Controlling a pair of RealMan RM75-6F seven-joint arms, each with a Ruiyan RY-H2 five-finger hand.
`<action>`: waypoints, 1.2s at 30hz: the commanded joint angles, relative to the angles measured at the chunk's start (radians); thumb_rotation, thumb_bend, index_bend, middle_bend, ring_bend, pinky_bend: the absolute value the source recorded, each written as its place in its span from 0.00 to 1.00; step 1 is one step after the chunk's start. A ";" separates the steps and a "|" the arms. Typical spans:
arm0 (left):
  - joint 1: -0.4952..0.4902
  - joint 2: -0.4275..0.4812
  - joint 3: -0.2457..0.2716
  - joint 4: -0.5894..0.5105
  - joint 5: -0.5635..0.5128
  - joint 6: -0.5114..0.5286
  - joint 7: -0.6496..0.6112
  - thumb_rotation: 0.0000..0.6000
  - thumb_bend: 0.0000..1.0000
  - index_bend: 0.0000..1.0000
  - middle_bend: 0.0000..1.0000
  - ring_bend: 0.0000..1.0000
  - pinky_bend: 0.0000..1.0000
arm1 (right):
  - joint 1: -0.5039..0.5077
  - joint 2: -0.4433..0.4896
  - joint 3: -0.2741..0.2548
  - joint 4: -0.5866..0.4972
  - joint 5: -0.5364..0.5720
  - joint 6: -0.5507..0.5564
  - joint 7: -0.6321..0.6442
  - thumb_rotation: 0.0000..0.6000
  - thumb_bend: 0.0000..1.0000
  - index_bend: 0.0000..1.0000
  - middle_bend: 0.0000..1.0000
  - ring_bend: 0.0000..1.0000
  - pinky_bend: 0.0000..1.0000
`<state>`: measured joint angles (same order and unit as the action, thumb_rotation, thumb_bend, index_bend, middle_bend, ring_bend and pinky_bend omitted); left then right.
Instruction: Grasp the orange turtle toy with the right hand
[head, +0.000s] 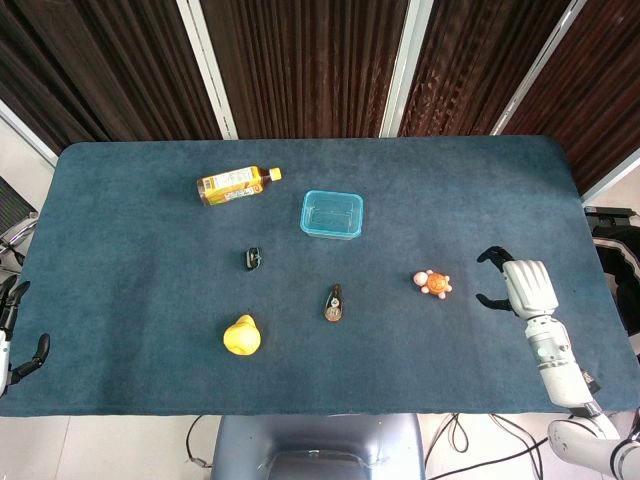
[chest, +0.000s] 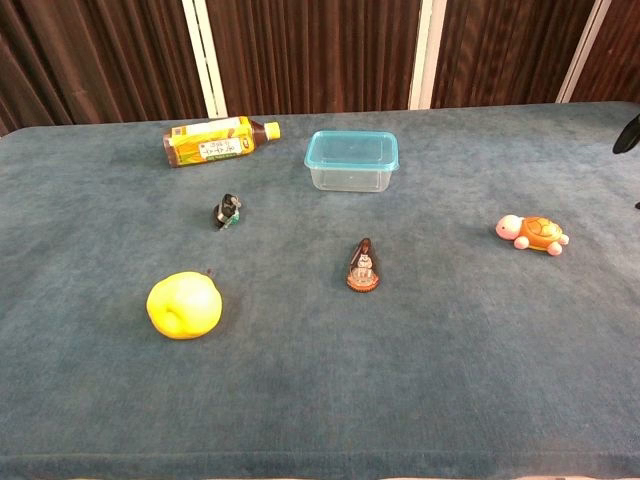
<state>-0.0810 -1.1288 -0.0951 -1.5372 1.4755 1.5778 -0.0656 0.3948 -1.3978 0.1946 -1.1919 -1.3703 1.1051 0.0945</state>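
The orange turtle toy (head: 433, 283) (chest: 532, 233) with pink head and feet sits on the blue table, right of centre. My right hand (head: 516, 283) hovers over the table to the right of the turtle, apart from it, fingers spread and curved toward it, holding nothing. In the chest view only a dark fingertip (chest: 628, 134) of it shows at the right edge. My left hand (head: 10, 335) is at the table's near-left corner, mostly cut off by the frame edge, fingers apart and empty.
A tea bottle (head: 236, 184) lies at the back left. A clear blue-rimmed box (head: 332, 214) stands mid-table. A small black clip (head: 252, 258), a brown figurine (head: 335, 304) and a yellow pear-like toy (head: 242, 336) lie nearer the front.
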 joint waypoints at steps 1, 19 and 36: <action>-0.001 0.005 0.005 0.002 0.008 -0.008 -0.011 1.00 0.42 0.09 0.01 0.06 0.33 | 0.027 -0.034 0.003 0.018 0.039 -0.048 -0.024 1.00 0.27 0.44 0.40 1.00 1.00; 0.015 0.026 0.031 0.013 0.068 0.020 -0.082 1.00 0.42 0.10 0.03 0.07 0.34 | 0.119 -0.241 -0.009 0.285 0.062 -0.139 0.006 1.00 0.27 0.52 0.40 1.00 1.00; 0.020 0.039 0.040 0.039 0.090 0.028 -0.148 1.00 0.42 0.10 0.03 0.07 0.35 | 0.181 -0.411 -0.027 0.550 0.007 -0.140 0.162 1.00 0.31 0.58 0.44 1.00 1.00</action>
<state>-0.0609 -1.0905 -0.0551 -1.4992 1.5650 1.6061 -0.2129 0.5702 -1.7941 0.1715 -0.6611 -1.3557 0.9625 0.2432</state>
